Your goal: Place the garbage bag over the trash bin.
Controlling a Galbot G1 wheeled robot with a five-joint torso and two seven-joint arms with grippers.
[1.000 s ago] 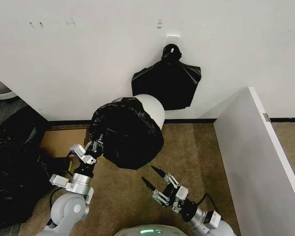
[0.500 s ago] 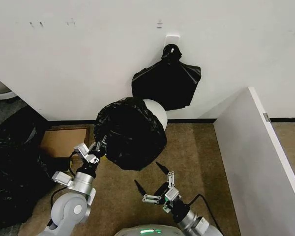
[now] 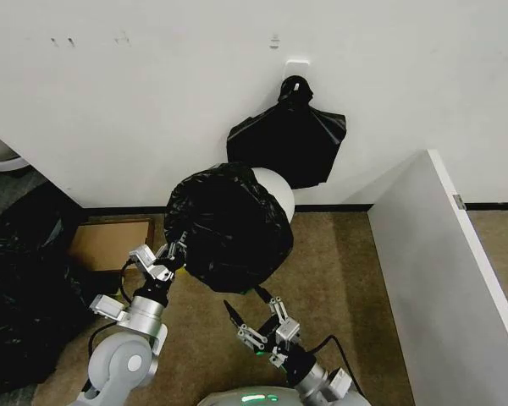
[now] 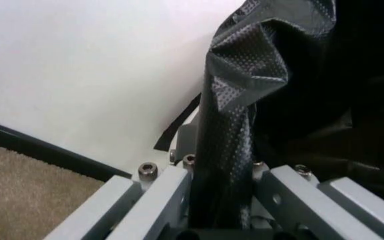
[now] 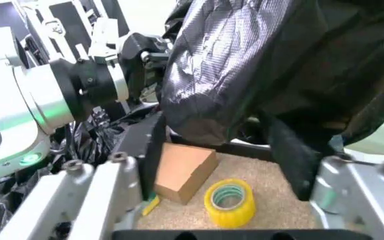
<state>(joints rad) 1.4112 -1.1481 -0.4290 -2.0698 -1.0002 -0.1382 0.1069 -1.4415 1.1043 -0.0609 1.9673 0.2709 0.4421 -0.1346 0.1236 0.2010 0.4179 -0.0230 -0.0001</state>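
A: Garbage bag (image 3: pixel 229 228) first. Where is it relative to the trash bin (image 3: pixel 275 193)?

B: Draped over most of the bin. The glossy black plastic covers the bin's near side and top, and only a curved white patch of the bin shows at the bag's far edge, toward the wall (image 3: pixel 152 85).

A: And the left gripper (image 3: pixel 173 252)?

B: At the bag's lower edge, on the side away from that bare white patch. Its fingers are clamped on a bunched fold of the bag; the left wrist view shows the dotted black film (image 4: pixel 235 130) pinched between the two metal fingers.

A: The right gripper (image 3: pixel 252 309)?

B: Just below the bag's hanging hem, over the carpet (image 3: pixel 339 262). Its jaws stand spread wide with nothing between them, and it touches nothing I can make out.

A: Anything else near the bin?

B: Behind it, a squarish black bag with a knotted top (image 3: pixel 289 135) hangs on the wall. In the right wrist view a yellow tape roll (image 5: pixel 231 201) lies on the carpet beside a brown cardboard box (image 5: pixel 184 170), both under the bag's hem.
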